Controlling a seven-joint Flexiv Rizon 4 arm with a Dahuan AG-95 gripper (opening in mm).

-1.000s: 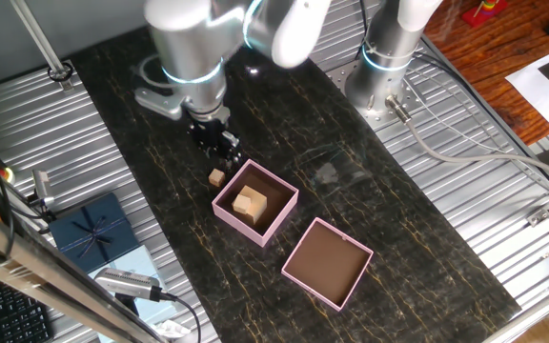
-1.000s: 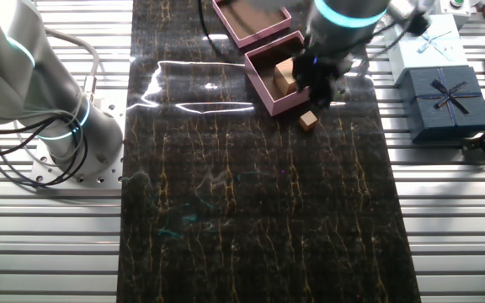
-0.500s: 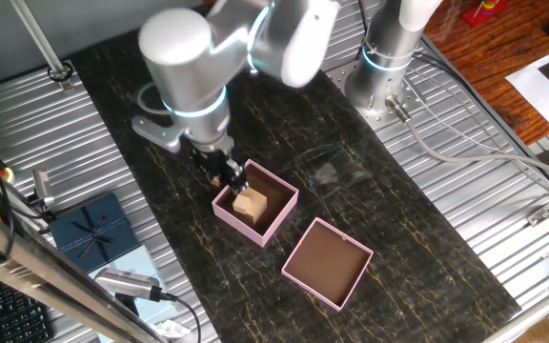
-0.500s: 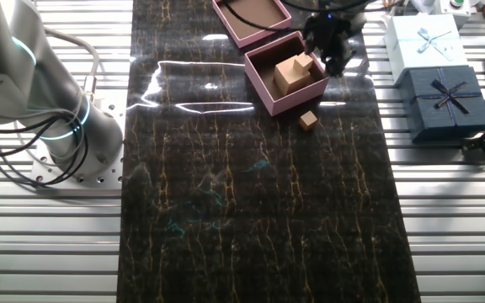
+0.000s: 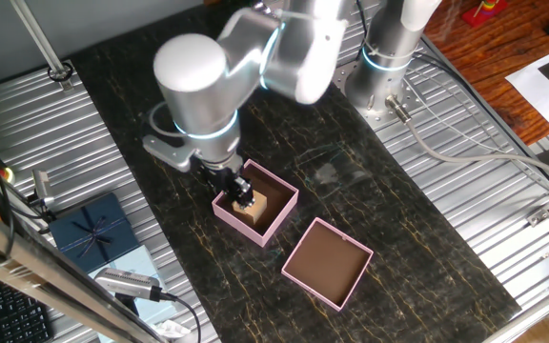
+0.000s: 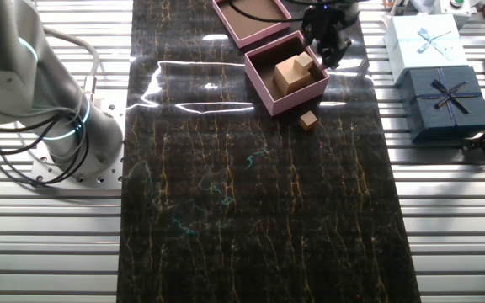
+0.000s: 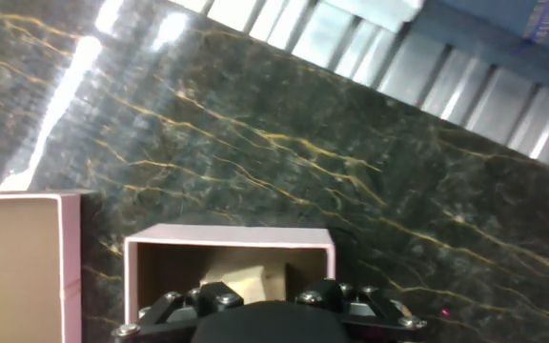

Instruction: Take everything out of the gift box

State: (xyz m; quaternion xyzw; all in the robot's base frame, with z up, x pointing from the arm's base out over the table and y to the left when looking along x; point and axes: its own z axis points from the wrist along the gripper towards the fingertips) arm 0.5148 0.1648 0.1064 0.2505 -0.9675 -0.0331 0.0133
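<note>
- One loose block [image 6: 309, 120] on the table, just outside the gift box [image 6: 285, 72], is shown only in the other fixed view.
- The gripper [image 5: 243, 196] is seen over the box's blocks [image 5: 254, 208]; finger spread cannot be told.
- Since a second ago, the gripper has been moved from beside the box to above it.

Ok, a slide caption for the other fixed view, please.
Gripper above the far edge of the pink gift box holding wooden blocks; one block already out on the table.

Matt pink cardboard gift box [image 6: 286, 80] with brown lining, pale bare-wood blocks [image 6: 291, 74], glossy dark veined stone-look worktop [image 6: 259, 202], ribbed metal surround [image 6: 49, 244].
</note>
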